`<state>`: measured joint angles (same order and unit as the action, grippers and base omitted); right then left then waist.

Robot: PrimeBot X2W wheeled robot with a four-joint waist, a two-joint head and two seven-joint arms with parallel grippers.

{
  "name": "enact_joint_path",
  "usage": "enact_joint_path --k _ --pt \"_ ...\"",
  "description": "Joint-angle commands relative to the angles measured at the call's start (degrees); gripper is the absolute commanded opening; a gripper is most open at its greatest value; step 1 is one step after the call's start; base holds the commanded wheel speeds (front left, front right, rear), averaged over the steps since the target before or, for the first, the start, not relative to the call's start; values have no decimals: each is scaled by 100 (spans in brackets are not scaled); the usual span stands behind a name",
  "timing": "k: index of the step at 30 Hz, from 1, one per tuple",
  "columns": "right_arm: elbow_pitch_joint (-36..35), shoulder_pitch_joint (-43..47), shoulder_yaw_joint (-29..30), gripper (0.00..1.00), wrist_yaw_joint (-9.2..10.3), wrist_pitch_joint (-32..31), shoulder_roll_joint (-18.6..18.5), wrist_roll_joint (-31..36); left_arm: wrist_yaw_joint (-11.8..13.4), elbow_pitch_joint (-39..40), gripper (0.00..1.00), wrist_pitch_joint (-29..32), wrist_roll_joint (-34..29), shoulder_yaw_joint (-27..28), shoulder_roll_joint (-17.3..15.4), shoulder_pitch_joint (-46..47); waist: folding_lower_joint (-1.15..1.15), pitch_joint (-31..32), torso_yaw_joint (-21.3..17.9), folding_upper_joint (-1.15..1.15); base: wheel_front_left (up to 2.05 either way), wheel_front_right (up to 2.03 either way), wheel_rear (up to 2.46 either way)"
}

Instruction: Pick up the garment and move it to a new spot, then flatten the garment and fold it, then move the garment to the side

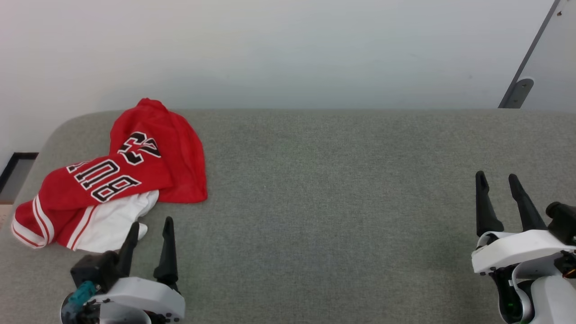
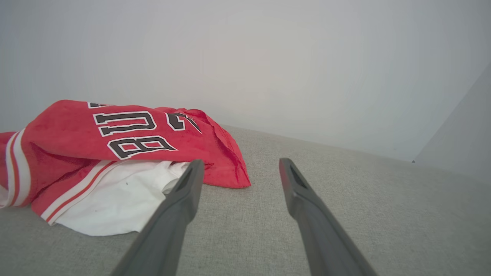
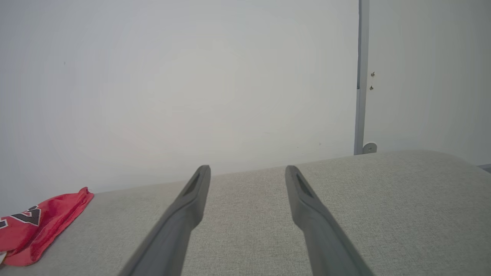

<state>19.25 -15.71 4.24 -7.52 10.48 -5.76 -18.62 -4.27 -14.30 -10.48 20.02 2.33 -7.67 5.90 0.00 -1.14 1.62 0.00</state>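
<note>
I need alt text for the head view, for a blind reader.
A crumpled red jersey lies at the left of a grey surface. The open left gripper is close by it; the open right gripper is far right.

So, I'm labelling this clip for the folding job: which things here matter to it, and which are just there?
For the job:
- red shirt, crumpled at the table's left end
- left gripper, open, close by the shirt
- right gripper, open, far from it
- grey table under the shirt

Just there:
- white wall
- grey post with a bracket
- dark frame at the left edge
</note>
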Motion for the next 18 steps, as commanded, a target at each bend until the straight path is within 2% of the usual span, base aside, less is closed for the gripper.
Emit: enact_joint_path --k 1,18 --pt "-16 20 -7 100 4 52 7 165 16 -8 100 -52 -149 -11 -43 13 0 20 -2 0 0 0 0" --pt "111 106 124 100 5 263 19 839 -77 -293 100 -258 -812 39 -35 -33 0 128 21 0 0 0 0"
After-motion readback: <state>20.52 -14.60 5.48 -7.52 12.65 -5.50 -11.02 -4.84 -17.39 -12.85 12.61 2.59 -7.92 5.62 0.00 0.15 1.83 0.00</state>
